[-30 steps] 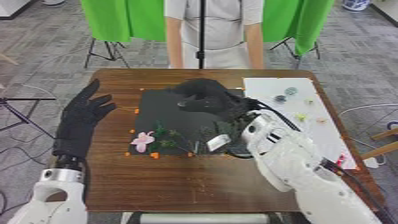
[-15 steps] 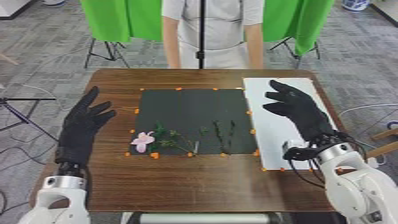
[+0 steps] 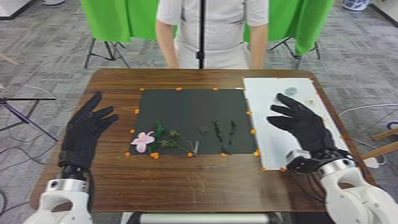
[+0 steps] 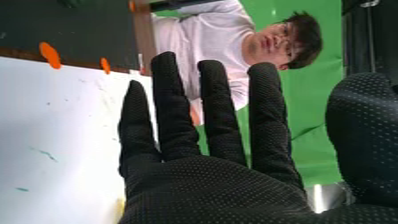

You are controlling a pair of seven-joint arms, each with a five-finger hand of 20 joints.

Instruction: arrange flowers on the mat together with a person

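My left hand is held above the table at the left of the dark mat, fingers straight and apart. Over the white sheet on the right is my right hand, open with nothing in it; in the right wrist view the same hand has its fingers straight. A pink flower lies at the mat's near left corner, with green sprigs beside it. Two dark green stems lie side by side on the mat's near right part, with a small sprig left of them.
Small flower heads, one of them grey-green, lie at the far end of the white sheet, partly behind my right hand. Orange markers edge the mat. The brown table extends toward me in front of the mat.
My right hand has moved from over the mat to the white sheet on the right, uncovering the two stems, then shifted slightly nearer. My left hand has barely moved.
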